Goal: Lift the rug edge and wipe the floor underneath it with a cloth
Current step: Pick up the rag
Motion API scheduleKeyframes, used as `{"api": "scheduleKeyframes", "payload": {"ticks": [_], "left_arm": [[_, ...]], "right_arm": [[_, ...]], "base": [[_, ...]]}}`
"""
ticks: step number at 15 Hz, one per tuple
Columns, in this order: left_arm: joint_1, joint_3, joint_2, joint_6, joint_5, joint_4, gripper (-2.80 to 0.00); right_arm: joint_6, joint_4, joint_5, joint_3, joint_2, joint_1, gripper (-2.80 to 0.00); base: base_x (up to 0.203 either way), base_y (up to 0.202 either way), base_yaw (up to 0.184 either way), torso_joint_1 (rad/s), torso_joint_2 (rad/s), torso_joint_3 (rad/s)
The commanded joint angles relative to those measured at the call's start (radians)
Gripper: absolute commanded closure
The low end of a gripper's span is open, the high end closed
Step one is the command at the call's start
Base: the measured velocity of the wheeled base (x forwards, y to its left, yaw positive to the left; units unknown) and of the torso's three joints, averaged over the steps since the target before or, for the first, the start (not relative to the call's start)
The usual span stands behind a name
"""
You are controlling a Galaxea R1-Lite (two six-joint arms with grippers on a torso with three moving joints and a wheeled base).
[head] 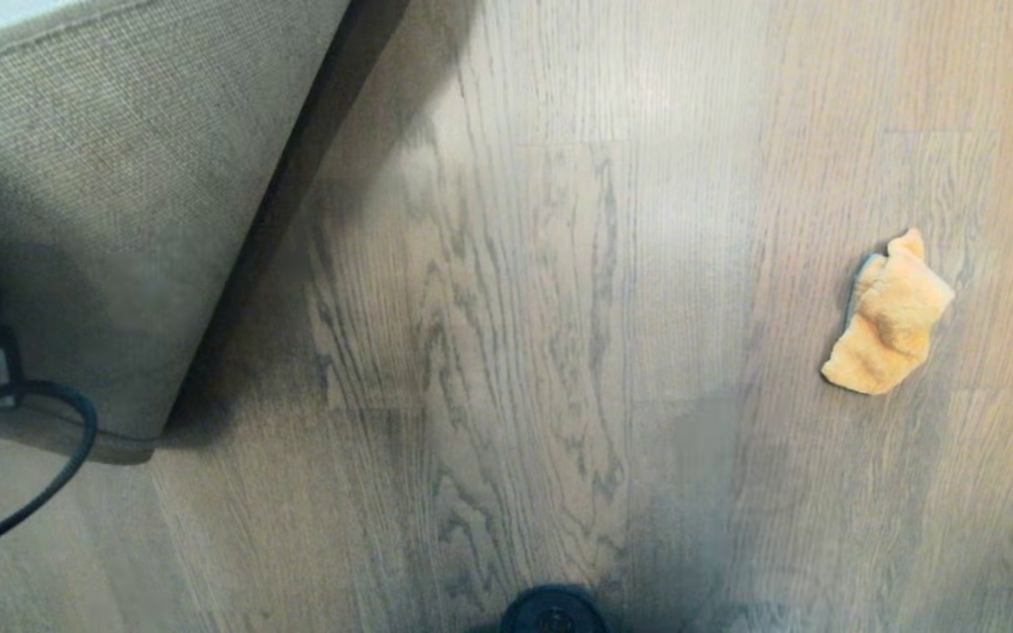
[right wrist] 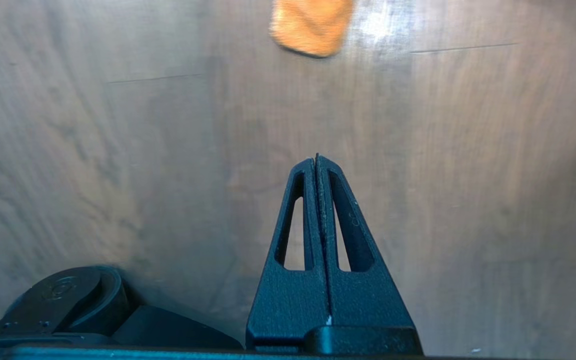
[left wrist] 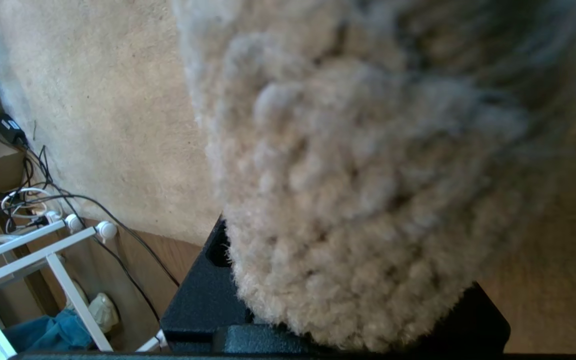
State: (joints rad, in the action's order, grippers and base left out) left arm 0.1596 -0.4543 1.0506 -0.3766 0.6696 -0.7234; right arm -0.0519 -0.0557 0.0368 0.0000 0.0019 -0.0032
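right gripper (right wrist: 316, 159) hangs above bare floor (head: 559, 290), fingers pressed together, empty. cloth (head: 889, 316) lies crumpled on the floor just ahead of it, well apart from the rug: looks light, soft, floppy; pinch a raised fold from above. left gripper (left wrist: 338, 325) has its fingers clamped on the rug edge (left wrist: 368, 200), folded up, tan backing showing; likely limp and heavy, needs a deep grip.
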Motion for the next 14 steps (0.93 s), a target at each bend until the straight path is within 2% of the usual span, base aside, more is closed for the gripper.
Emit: {"api": "scheduleKeyframes", "payload": {"ticks": [1, 3, 11, 14], "left_arm": [[-0.002, 0.000, 0.003, -0.002, 0.007, -0.002, 0.00], [-0.004, 0.000, 0.003, -0.004, 0.007, -0.012, 0.00], [-0.032, -0.003, 0.019, 0.001, 0.010, -0.014, 0.00], [-0.050, -0.003, 0.028, 0.005, 0.033, -0.014, 0.00]], "right_arm": [[0.000, -0.001, 0.000, 0.000, 0.000, 0.000, 0.00], [0.000, -0.001, 0.000, 0.000, 0.000, 0.000, 0.00], [0.000, -0.001, 0.000, 0.000, 0.000, 0.000, 0.00], [0.000, -0.001, 0.000, 0.000, 0.000, 0.000, 0.00]], "base": [[0.000, 0.194, -0.003, -0.002, 0.00, 0.005], [0.000, 0.131, -0.001, 0.004, 0.00, 0.004], [0.000, 0.000, 0.000, 0.000, 0.00, 0.000], [0.000, 0.000, 0.000, 0.000, 0.00, 0.000]]}}
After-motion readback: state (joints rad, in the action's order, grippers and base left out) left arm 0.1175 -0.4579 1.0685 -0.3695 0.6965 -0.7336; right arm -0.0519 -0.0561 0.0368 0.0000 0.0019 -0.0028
